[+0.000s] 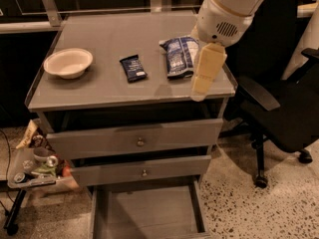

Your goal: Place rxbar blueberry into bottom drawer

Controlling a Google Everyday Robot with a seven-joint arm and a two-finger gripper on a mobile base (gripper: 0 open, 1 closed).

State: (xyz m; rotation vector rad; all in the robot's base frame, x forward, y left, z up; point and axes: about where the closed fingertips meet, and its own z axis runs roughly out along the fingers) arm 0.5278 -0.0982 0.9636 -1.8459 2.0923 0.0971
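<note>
My gripper (199, 91) hangs at the cabinet top's (109, 39) right front edge, and it is empty, though I cannot tell whether it is open or closed; the rxbar (133, 67) lies apart to its left, past the chip bag (178, 56).

White arm (227, 11) enters from the upper right. Its cream gripper (198, 91) hangs tip-down above the front right corner of the worktop (99, 89), just inside the right edge.

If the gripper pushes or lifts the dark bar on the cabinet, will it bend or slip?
The bar lies flat and thin, so it is probably fairly stiff and light. Its wrapper looks smooth, so it may slide when pushed. The gripper hangs to its right, beyond the chip bag.
</note>
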